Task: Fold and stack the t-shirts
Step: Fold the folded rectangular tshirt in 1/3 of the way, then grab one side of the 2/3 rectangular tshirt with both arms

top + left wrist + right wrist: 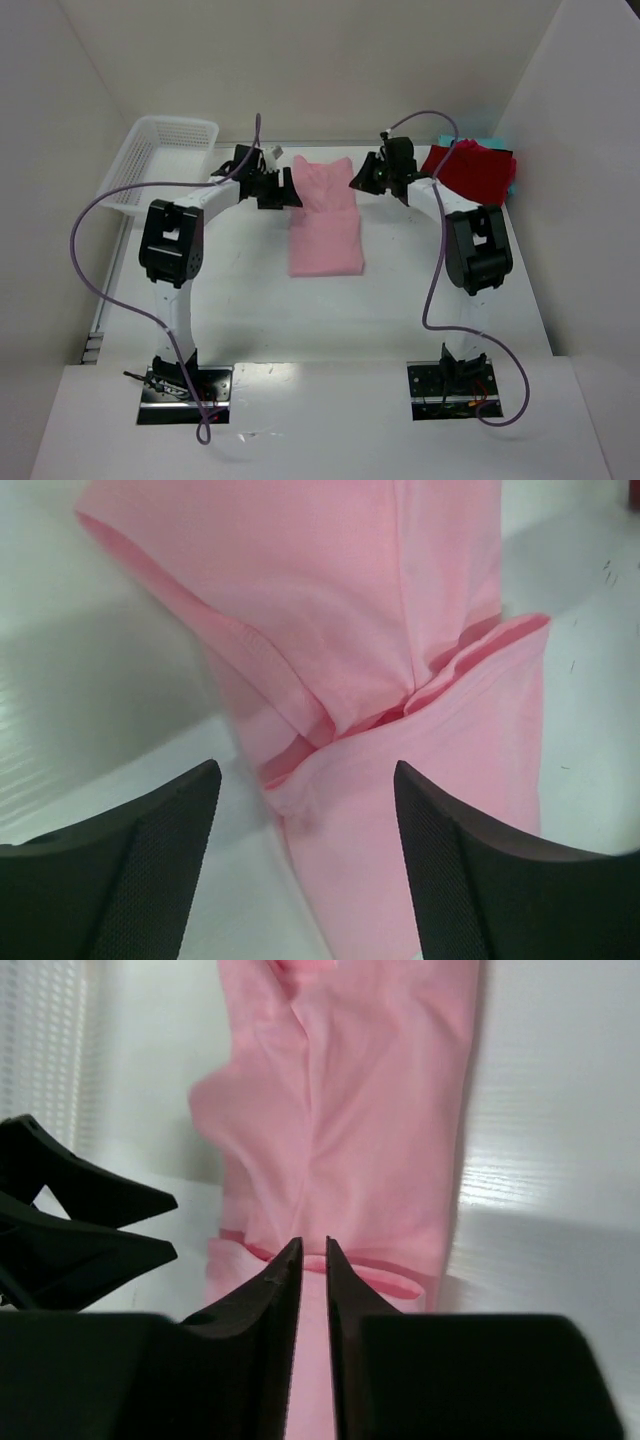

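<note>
Top external view: light pink tee (325,235) lies mid-table as a long folded strip, its far end between both grippers. Left gripper (305,775): jaws spread wide, gripping nothing. Right gripper (313,1245): fingers nearly together, thin slit between — whether cloth is pinched, cannot tell. Dark red tee (470,172): folded, far right corner.

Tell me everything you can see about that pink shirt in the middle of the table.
The light pink t-shirt is soft, matte cloth, folded into a long narrow strip lying on the white table, running away from the arms. Its near end is doubled back over itself, the far end loose and rumpled, with a hemmed sleeve edge showing. The left gripper, jaws wide apart, and the right gripper, jaws almost together, sit at that far end; whether either touches it I cannot tell.
</note>
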